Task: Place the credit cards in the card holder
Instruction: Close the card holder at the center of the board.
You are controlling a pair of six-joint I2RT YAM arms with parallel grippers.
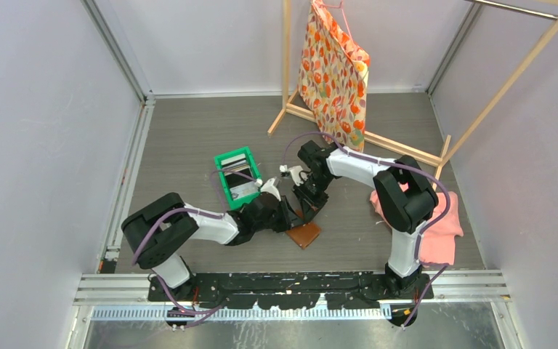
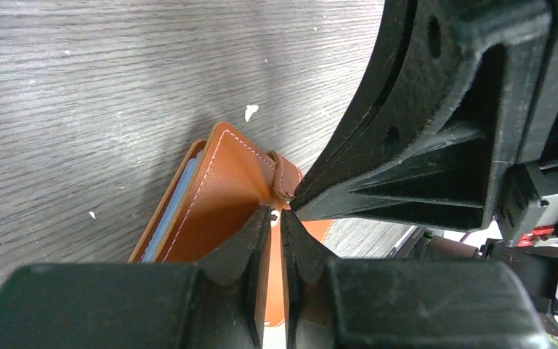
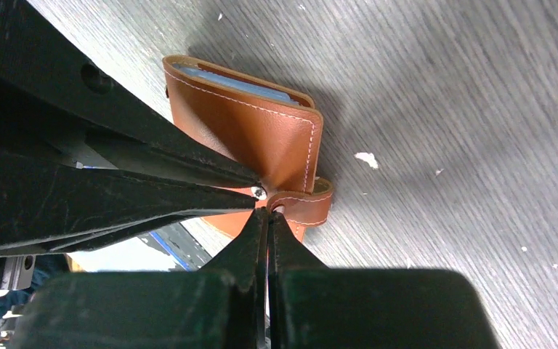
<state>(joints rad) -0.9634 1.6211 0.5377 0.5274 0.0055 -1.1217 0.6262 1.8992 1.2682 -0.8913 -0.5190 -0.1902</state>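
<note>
Closest to the overhead camera is the black rail (image 1: pixel 290 280) that carries my two arms, at six o'clock on the grey desk (image 1: pixel 189 138). Both arms reach in to the middle, where the brown card holder (image 1: pixel 305 234) lies. My left tool (image 1: pixel 289 213) comes at it from nine o'clock and my right tool (image 1: pixel 307 205) from twelve. At ten o'clock from the card holder stands a green bin (image 1: pixel 224 161) with what look like grey and white credit cards (image 1: pixel 244 190) in it, though they are too small for me to be sure. A pink cloth (image 1: pixel 439 225) lies at three o'clock. A wooden rack (image 1: pixel 286 65) with a flowered bag (image 1: pixel 334 73) stands at the far edge, around twelve to one o'clock.

From my left wrist, my left tool (image 2: pixel 280 218) fills the bottom of the view. Its fingers (image 2: pixel 258 243) are almost together at the card holder's (image 2: pixel 225 189) leather cover, which shows in the slit between them. A strip of light-blue lining (image 2: pixel 178 196) shows at the edge toward eight o'clock. The snap tab (image 2: pixel 285 178) sits just above my fingertips, and my right tool (image 2: pixel 294 198) comes in from three o'clock, its tip touching that tab.

From my right wrist, my right tool (image 3: pixel 267 214) has its fingers pressed tight together, pinching the end of the curled snap tab (image 3: pixel 309 207). My left tool (image 3: pixel 256 187) enters from nine o'clock and reaches the cover right beside my tips. The card holder (image 3: pixel 261 131) rises toward twelve o'clock.
</note>
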